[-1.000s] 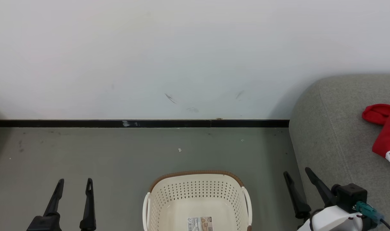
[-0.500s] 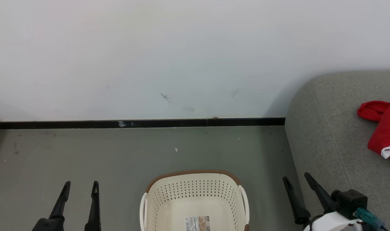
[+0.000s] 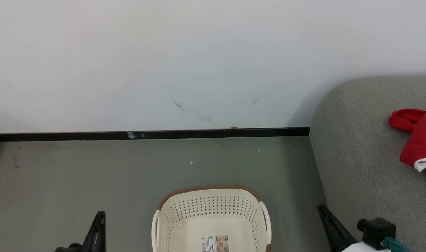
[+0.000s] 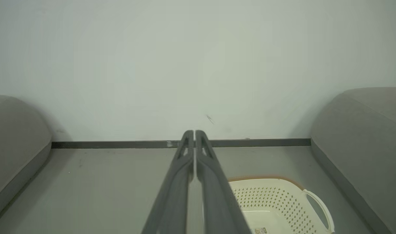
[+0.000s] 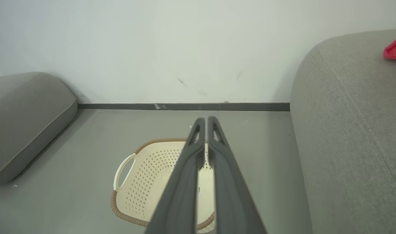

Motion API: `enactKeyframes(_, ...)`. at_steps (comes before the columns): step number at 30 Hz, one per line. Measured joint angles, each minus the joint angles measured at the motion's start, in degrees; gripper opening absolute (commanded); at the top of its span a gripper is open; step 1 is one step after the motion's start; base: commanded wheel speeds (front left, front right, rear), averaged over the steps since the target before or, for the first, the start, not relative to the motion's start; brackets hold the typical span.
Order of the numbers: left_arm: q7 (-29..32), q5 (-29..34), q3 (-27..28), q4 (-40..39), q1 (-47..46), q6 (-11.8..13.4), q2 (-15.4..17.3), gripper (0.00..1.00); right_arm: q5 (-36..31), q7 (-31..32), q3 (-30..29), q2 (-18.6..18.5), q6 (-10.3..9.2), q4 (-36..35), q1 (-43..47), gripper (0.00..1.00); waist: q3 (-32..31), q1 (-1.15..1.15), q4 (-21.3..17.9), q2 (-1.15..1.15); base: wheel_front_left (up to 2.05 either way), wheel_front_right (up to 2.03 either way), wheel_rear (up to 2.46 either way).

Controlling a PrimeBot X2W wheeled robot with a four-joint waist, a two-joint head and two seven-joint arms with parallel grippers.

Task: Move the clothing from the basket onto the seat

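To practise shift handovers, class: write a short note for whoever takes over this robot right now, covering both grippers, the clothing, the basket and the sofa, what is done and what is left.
The left gripper is shut, holding nothing, left of the basket.
The right gripper is shut, holding nothing, between basket and sofa.
The red clothing lies on the sofa.
Done: the basket's visible part holds no clothing.
Left: check the basket's hidden near end; otherwise nothing seen to move.
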Motion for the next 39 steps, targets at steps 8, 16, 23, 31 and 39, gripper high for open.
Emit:
enactKeyframes(8,0.6,-5.1,-0.2,-1.0,0.8,-0.1,-0.8,0.00,5.0,0.1,1.3,0.1,0.00,-1.3,1.5,0.00,0.1,0.00,-0.1,0.00,0.00,0.00,0.00)
enactKeyframes(16,2.0,-13.1,1.5,-1.1,0.8,-1.5,-1.8,0.00,14.8,0.4,0.5,0.1,0.00,-2.0,2.1,0.00,0.3,0.04,-0.2,0.00,0.00,0.00,0.00)
enactKeyframes(23,3.1,-17.3,2.5,-1.0,0.8,-2.1,-2.2,0.00,20.5,1.5,-0.4,0.0,0.00,-1.9,1.9,0.00,0.2,0.23,-0.3,0.00,0.00,0.00,0.00)
enactKeyframes(31,4.6,-23.5,3.7,-0.4,0.4,-3.6,-2.4,0.00,27.7,2.7,-1.1,-0.5,0.00,-1.5,1.7,0.00,0.0,0.45,-0.4,0.00,0.00,0.00,0.00)
enactKeyframes(39,6.1,-29.6,4.8,0.4,-0.5,-4.6,-2.7,0.00,35.1,4.0,-1.7,-1.3,0.00,-0.9,0.5,0.00,-0.1,0.49,-0.4,0.00,0.00,0.00,0.00)
